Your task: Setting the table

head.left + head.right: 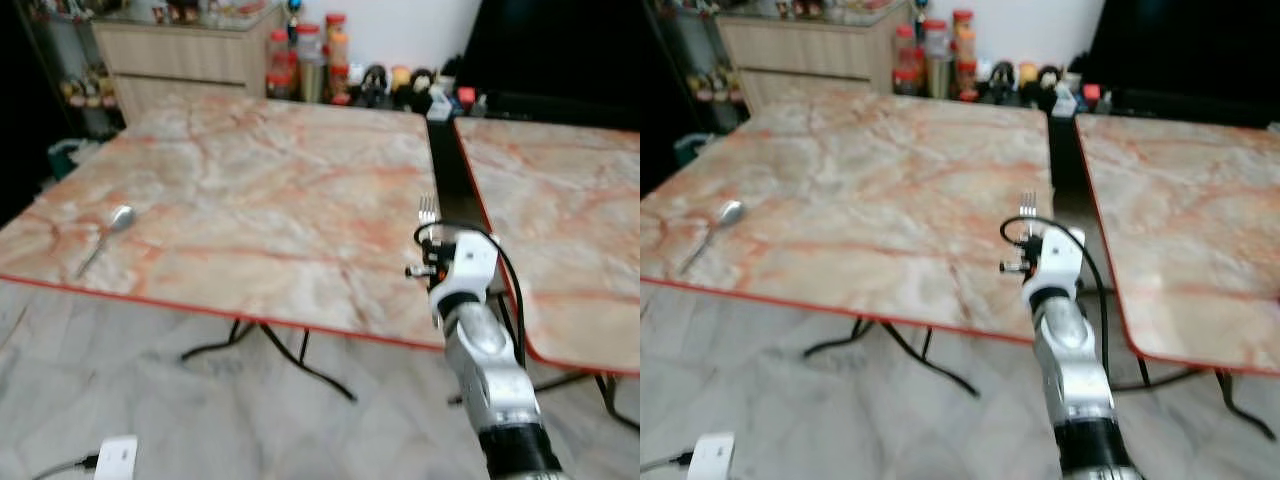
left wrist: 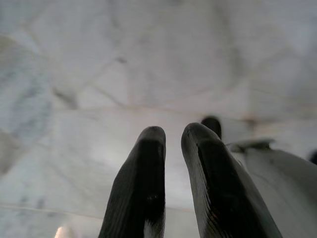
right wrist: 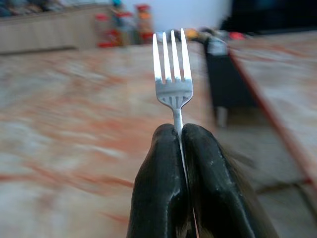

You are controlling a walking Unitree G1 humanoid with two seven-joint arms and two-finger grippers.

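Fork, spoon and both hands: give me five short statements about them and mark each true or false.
1. The right hand is shut on the fork. True.
2. The fork's tines point back toward the robot's arm. False: they point forward, away from the hand.
3. A spoon lies on the marble table, toward its left side. True.
4. The spoon sits on a plate. False: it rests directly on the tabletop.
5. The left hand holds a knife. False: its fingers are nearly together, with nothing between them, over pale floor.
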